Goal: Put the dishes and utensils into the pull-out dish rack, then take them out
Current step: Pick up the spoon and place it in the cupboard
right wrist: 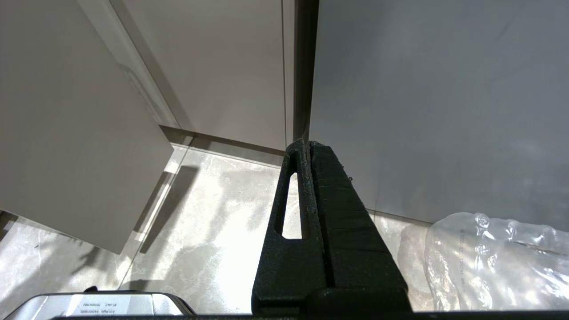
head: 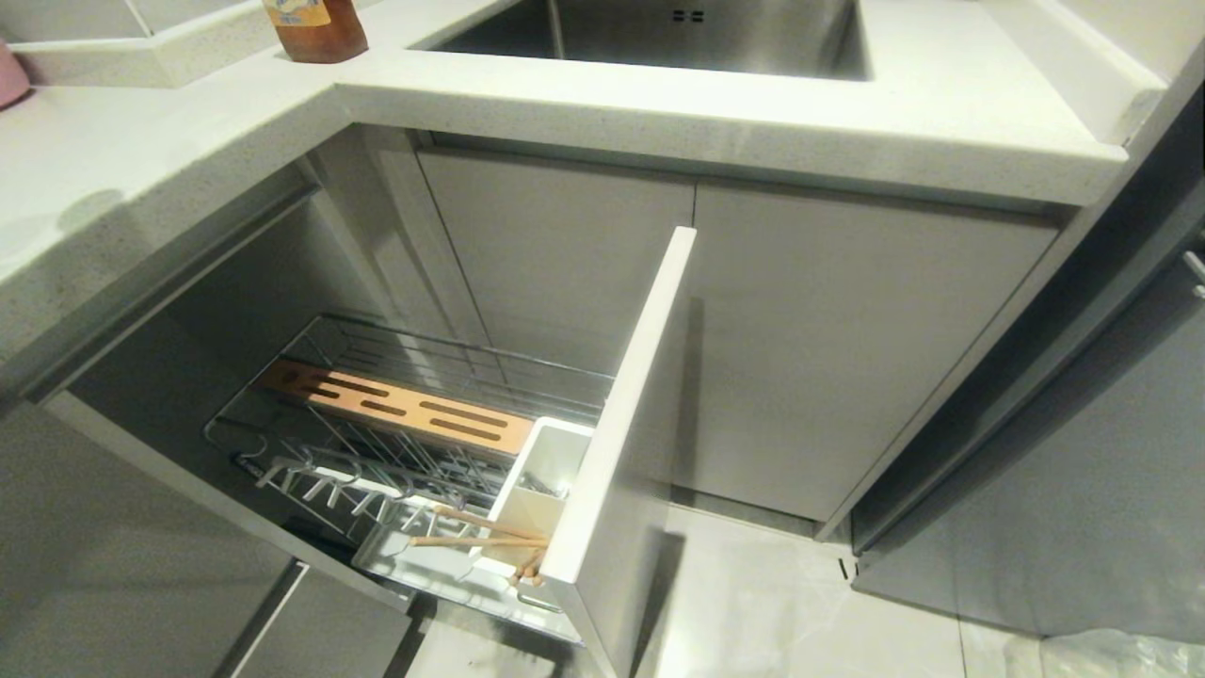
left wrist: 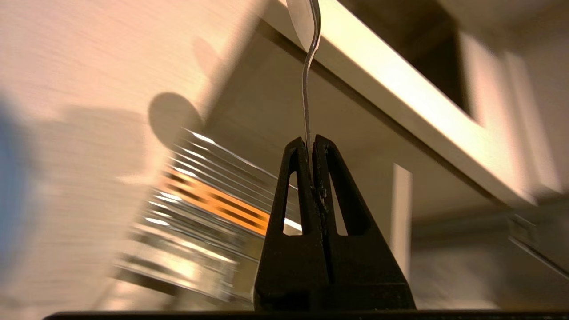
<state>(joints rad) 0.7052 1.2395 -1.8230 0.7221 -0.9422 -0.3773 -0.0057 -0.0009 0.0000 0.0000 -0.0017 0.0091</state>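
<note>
The pull-out dish rack stands open under the counter, with its wood strip, white utensil box and pale front panel. The chopsticks lie across the box's near end, over the rack. In the left wrist view my left gripper is shut on the thin handle of the metal spoon, which sticks out from the tips. The rack's wood strip is blurred beyond it. The dishes do not show, and neither arm is in the head view. My right gripper hangs shut and empty over the floor.
A steel sink is set in the white countertop, with an amber bottle at the back left. A two-door cabinet stands behind the rack. Crumpled clear plastic lies on the tiled floor.
</note>
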